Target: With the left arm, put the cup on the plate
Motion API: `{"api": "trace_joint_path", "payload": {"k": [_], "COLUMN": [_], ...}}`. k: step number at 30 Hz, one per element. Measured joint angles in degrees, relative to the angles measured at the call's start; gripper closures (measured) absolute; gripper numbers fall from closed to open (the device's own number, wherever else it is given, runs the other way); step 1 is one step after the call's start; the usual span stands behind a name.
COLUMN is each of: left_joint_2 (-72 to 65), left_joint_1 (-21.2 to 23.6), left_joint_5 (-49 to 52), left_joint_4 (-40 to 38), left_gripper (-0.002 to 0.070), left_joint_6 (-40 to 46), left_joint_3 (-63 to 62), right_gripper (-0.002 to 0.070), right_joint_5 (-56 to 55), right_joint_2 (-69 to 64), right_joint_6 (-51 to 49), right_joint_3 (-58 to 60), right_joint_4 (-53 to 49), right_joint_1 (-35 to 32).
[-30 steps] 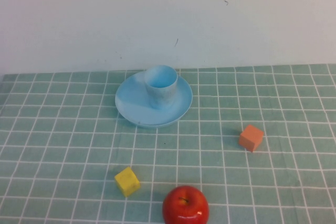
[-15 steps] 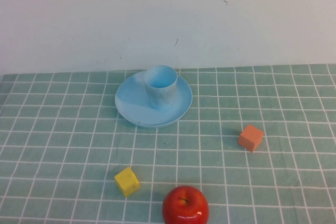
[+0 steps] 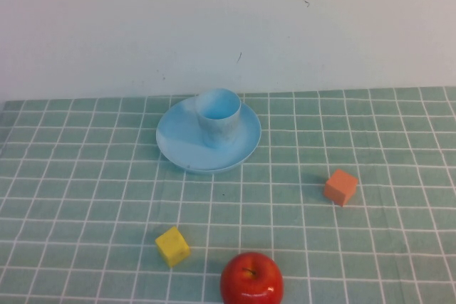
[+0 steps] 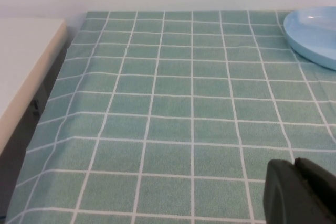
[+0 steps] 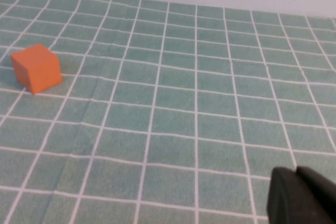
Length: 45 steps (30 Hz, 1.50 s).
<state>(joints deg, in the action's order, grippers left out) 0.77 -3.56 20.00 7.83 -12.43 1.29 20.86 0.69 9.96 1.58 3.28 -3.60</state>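
The light blue cup (image 3: 218,116) stands upright on the round light blue plate (image 3: 178,140) at the back middle of the green checked cloth. Neither arm shows in the high view. In the left wrist view my left gripper (image 4: 295,165) is shut and empty, high over bare cloth, with the plate's rim (image 4: 310,38) far off from it. In the right wrist view my right gripper (image 5: 297,172) is shut and empty over bare cloth.
An orange cube (image 3: 341,186) lies right of the plate and also shows in the right wrist view (image 5: 37,68). A yellow cube (image 3: 173,245) and a red apple (image 3: 251,280) lie near the front edge. A pale table edge (image 4: 26,72) borders the cloth.
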Motion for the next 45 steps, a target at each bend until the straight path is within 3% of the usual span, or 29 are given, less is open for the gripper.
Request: {"api": "trace_joint_path", "payload": {"k": [45], "left_joint_2": [0.00], "left_joint_1": [0.00], "left_joint_5": [0.00], "left_joint_4": [0.00], "left_gripper": [0.0676], "left_joint_6": [-3.83], "left_joint_3": [0.00], "right_gripper": [0.0678], "right_joint_5": [0.00], "right_joint_2": [0.00], "right_joint_6": [0.00], "right_joint_3": [0.00], "right_joint_4": [0.00], "right_joint_1": [0.00]}}
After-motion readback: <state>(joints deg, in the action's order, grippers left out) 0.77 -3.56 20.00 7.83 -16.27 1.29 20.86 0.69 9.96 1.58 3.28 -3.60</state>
